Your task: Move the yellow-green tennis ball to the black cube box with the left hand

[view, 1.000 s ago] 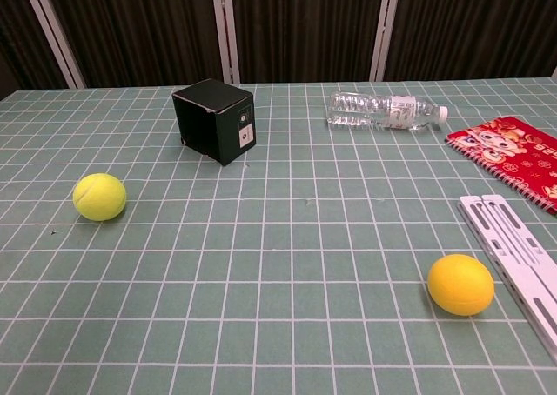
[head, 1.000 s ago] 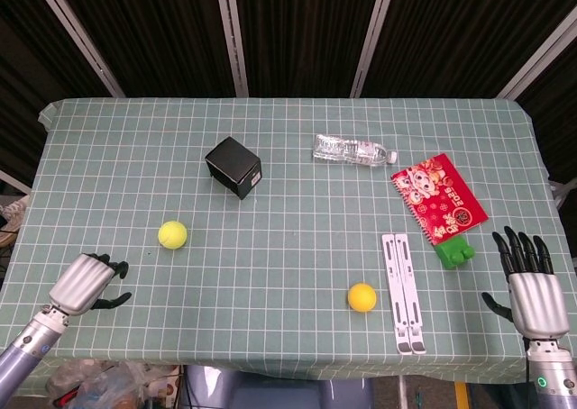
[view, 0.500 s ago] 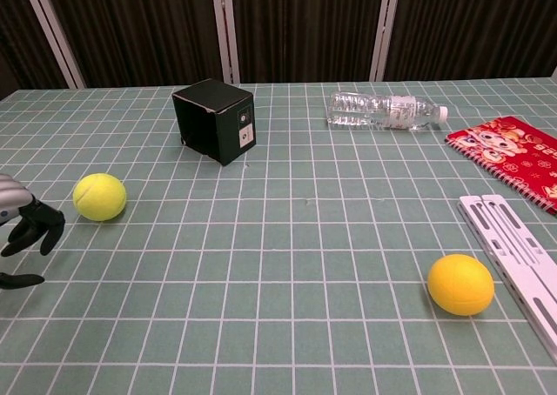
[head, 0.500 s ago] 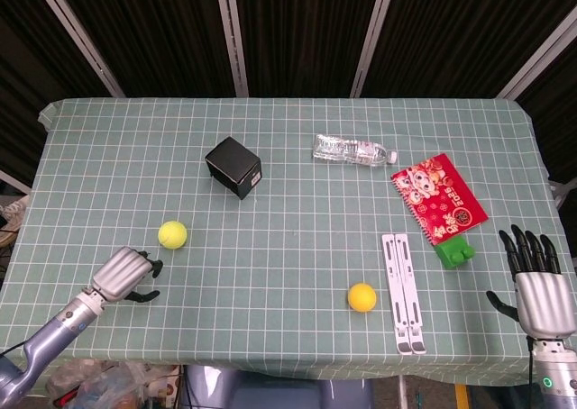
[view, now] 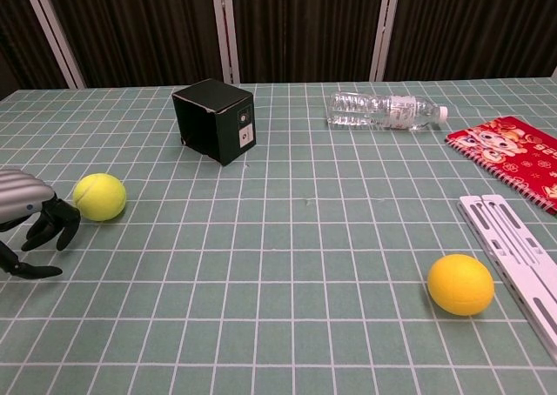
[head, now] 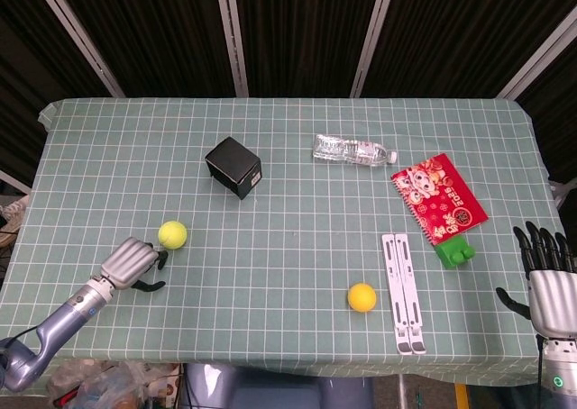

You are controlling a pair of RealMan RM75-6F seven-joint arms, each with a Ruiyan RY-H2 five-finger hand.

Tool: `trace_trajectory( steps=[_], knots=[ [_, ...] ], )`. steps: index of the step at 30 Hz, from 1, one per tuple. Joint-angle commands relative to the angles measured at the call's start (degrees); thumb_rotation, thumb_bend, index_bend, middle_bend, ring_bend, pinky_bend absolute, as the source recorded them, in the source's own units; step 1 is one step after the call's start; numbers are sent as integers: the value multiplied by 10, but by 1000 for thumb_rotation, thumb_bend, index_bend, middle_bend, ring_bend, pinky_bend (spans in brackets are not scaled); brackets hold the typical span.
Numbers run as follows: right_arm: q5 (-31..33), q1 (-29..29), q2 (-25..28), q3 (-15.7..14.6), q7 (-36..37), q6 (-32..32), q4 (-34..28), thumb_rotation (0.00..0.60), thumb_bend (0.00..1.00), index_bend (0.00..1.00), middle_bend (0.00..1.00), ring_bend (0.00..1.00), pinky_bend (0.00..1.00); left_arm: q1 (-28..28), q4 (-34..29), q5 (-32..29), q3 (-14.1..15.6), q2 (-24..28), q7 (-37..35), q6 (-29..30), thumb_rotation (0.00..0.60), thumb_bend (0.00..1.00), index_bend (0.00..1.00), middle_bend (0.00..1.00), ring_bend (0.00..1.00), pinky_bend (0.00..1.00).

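Only the head view shows the right hand [head: 548, 287], fingers spread, empty. Left hand [head: 132, 263] has moved closer, now just beside the tennis ball [head: 172, 234], fingers apart, holding nothing.

You can't read any words here. The black box [view: 213, 119] has a small white sticker, but its marks are too tiny. The red notebook [head: 439, 199] has gold signs, too blurry to read. The bottle [view: 385, 111] label is unclear too.

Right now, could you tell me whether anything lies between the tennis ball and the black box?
Nothing visible does. Only bare tablecloth separates the tennis ball from the black cube box, and the left hand sits just beside the ball.
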Motion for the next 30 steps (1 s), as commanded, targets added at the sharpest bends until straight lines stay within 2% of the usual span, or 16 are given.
trace_trajectory(
  steps=[1,9,19,30],
  knots=[
    [0,0,-1,0,-1,1,1,600,193,0,0,0,0,-9,9,-7,2,-9,-23,-13,442,204,544,712,566,714],
    [7,-3,-3,3,-2,2,5,600,193,0,0,0,0,-27,34,-14,-2,-23,-50,-18,452,204,551,712,567,714],
    [15,-3,-3,9,-6,4,5,600,193,0,0,0,0,-66,51,-10,4,-26,-105,-49,532,204,577,716,566,714],
    [29,-4,-4,17,-4,4,10,600,194,0,0,0,0,-99,57,-6,16,-20,-154,-70,537,203,590,717,566,714]
  ],
)
